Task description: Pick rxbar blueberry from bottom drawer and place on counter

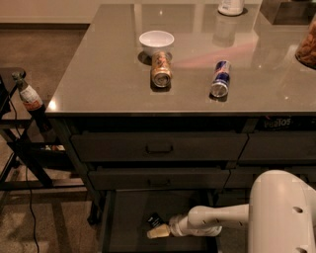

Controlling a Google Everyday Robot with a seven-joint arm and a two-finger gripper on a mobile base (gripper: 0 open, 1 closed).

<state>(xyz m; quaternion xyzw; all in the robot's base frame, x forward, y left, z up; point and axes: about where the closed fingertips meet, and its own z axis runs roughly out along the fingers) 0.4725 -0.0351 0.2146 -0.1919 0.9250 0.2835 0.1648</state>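
Observation:
The bottom drawer (129, 217) stands pulled out below the two shut drawers. On its dark floor lies the rxbar blueberry (155, 219), a small dark bar with pale lettering. My gripper (157, 231) reaches into the drawer from the right on a white arm, its cream tip just below and in front of the bar. The counter (108, 74) spreads wide above the drawers.
On the counter sit a white bowl (156, 42), a brown can (161, 69) lying on its side and a blue-silver can (220, 78) lying on its side. A white container (231, 6) stands at the back. A black stand with a bottle (29, 97) is at the left.

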